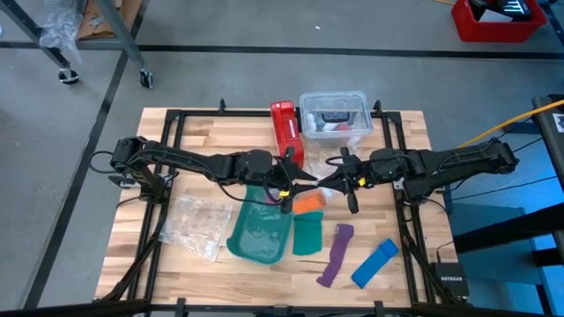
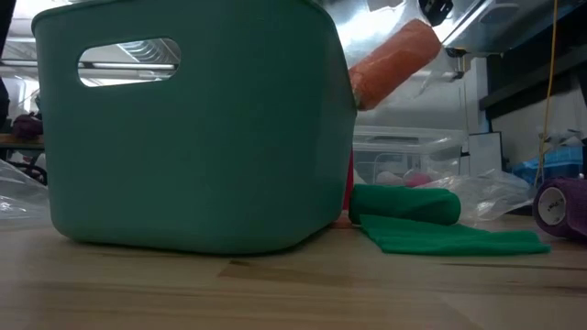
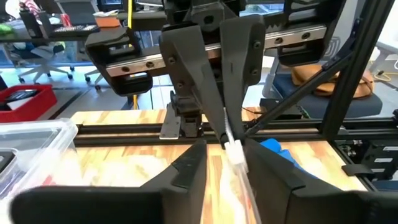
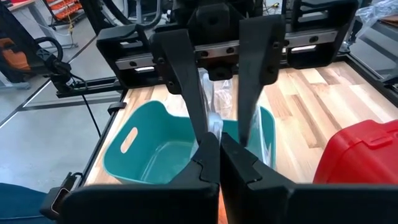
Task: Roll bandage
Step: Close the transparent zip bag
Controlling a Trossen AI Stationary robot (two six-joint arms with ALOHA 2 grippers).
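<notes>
High view, frame centre: plastic wrapper, clear, likely soft and light, hanging between right gripper [image 1: 339,182], fingers pressed together, and left gripper [image 1: 287,189]. Left fingers closing; taking its free end looks safest.

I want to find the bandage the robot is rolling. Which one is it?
Look at the big teal plastic basket in the middle of the wooden table. Just beside its rim, resting below the two grippers, is the small bright orange fabric bandage. The purple strip and blue strip lie flat.

2 dark arms [image 1: 203,163], blk cables
</notes>
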